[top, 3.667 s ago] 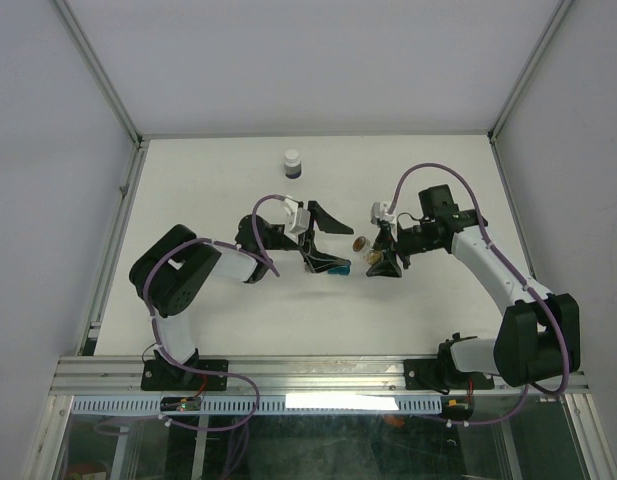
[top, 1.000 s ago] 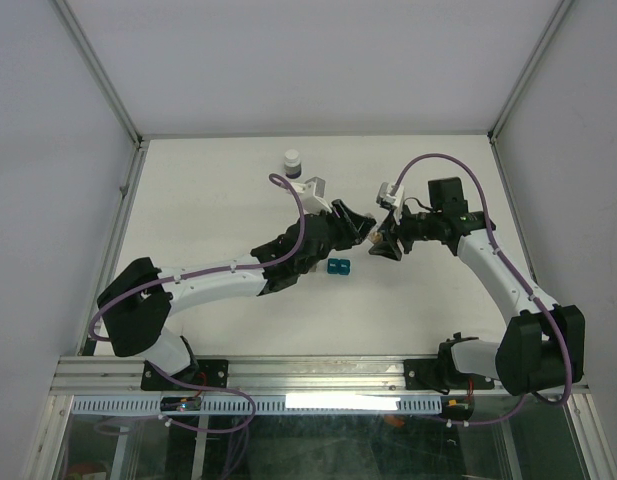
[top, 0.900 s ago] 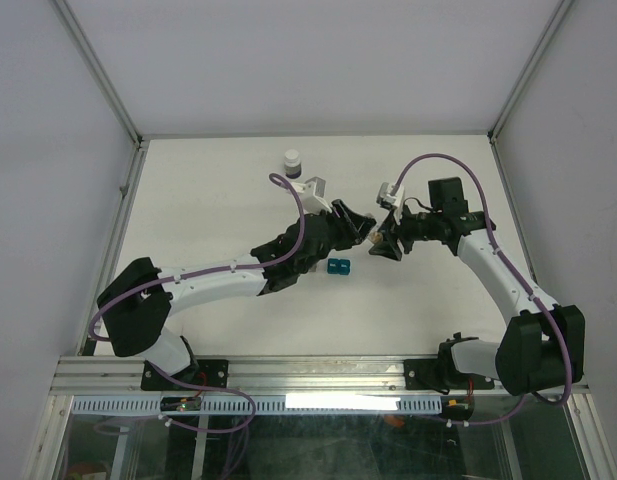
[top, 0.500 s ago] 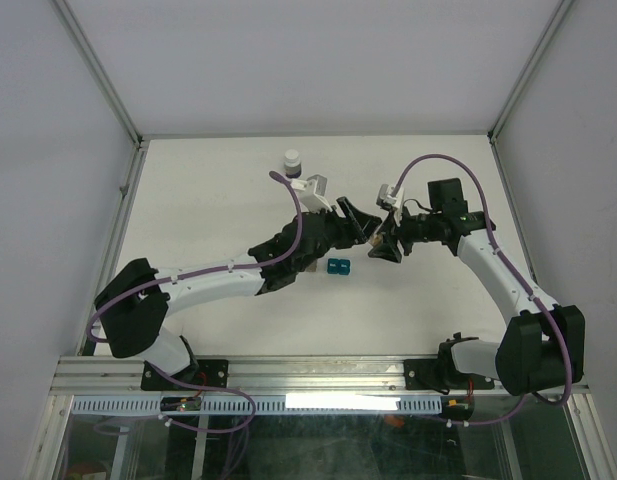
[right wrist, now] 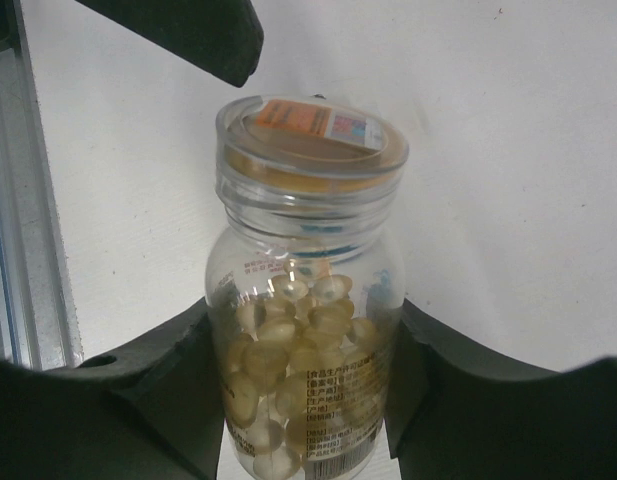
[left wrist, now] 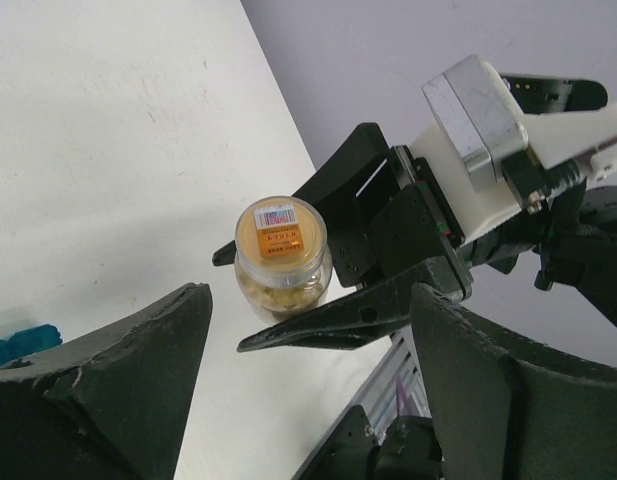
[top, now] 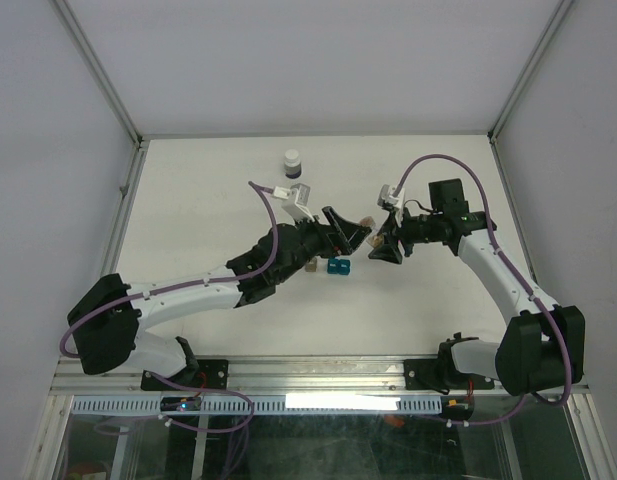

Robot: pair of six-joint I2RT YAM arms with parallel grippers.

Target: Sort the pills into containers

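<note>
A clear vial [right wrist: 306, 300] full of yellow-tan pills [right wrist: 293, 370] stands between my right gripper's [right wrist: 308, 410] pads, which are shut on its body. Its top carries an orange label. The left wrist view shows the same vial [left wrist: 281, 255] held above the table, beyond my left gripper [left wrist: 308, 400], whose jaws stand wide open with nothing between them. From above, the left gripper [top: 353, 230] sits just left of the vial [top: 367, 220] and the right gripper [top: 380, 243]. A teal container [top: 337, 265] and a grey-brown container [top: 312, 267] rest on the table below the left gripper.
A small round bottle [top: 293, 162] with a white cap and dark body stands at the back of the white table [top: 208, 200]. Grey walls enclose three sides, and an aluminium rail [top: 318, 372] runs along the near edge.
</note>
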